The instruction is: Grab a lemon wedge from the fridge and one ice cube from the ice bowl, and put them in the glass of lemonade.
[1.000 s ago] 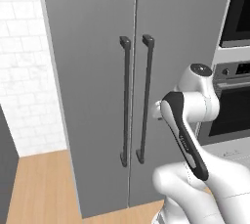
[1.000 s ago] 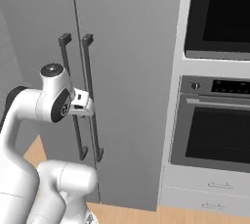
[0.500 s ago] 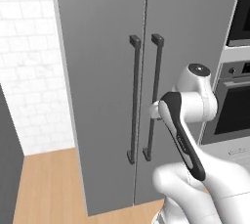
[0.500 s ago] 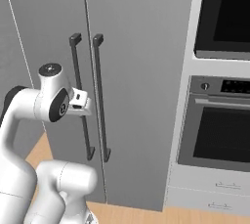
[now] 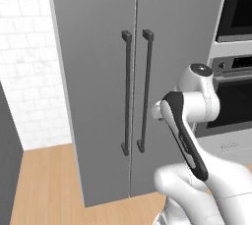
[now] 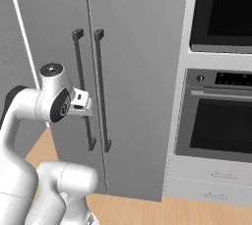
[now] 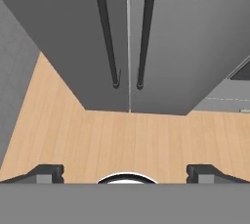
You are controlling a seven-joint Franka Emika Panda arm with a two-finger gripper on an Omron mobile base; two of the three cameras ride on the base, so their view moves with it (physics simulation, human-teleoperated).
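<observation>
The fridge (image 5: 133, 86), a tall grey two-door cabinet, stands closed straight ahead, its two dark bar handles (image 5: 126, 94) side by side at the centre seam. A built-in oven (image 6: 221, 116) sits to its right, above wooden floor (image 7: 127, 140). The gripper (image 7: 126, 171) hangs well short of the doors, fingers spread wide and empty. Best to line up on one handle, advance squarely, close around the bar, then pull.

Tall grey fridge (image 5: 98, 71) ahead of me, both doors shut, two dark vertical bar handles (image 5: 127, 93) flanking the centre seam
</observation>
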